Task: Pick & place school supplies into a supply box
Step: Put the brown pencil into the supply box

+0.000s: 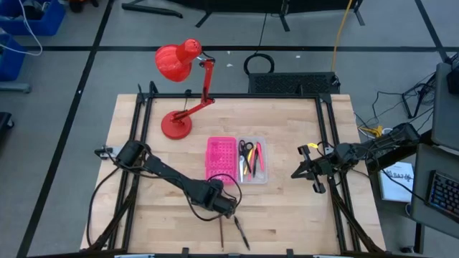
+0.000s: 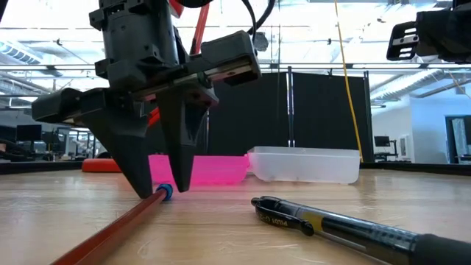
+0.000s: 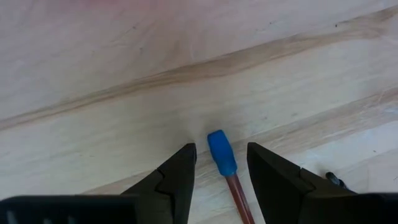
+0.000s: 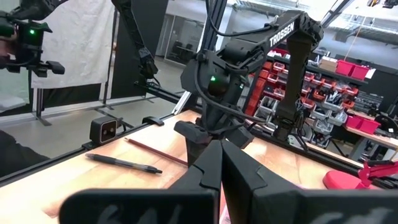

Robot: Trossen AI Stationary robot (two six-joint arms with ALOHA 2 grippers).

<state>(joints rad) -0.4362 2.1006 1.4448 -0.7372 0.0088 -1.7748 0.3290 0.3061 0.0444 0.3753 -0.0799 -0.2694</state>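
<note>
A red-brown pencil (image 2: 110,228) with a blue end cap (image 3: 221,152) lies flat on the wooden table near its near edge. My left gripper (image 3: 222,150) points down over it, open. One finger stands on each side of the cap, with a gap showing on both sides. A black pen (image 2: 346,224) lies flat just right of the pencil. The supply box lies open farther back: the pink gridded half (image 1: 221,158) and the clear tray (image 1: 252,160), which holds scissors and a few pens. My right gripper (image 4: 219,152) hovers shut by the table's right side (image 1: 301,172).
A red desk lamp (image 1: 179,64) stands on its round base (image 1: 176,125) at the far left of the table. Black frame rails (image 1: 331,143) run along both sides. Bare wood lies between the box and the pencil.
</note>
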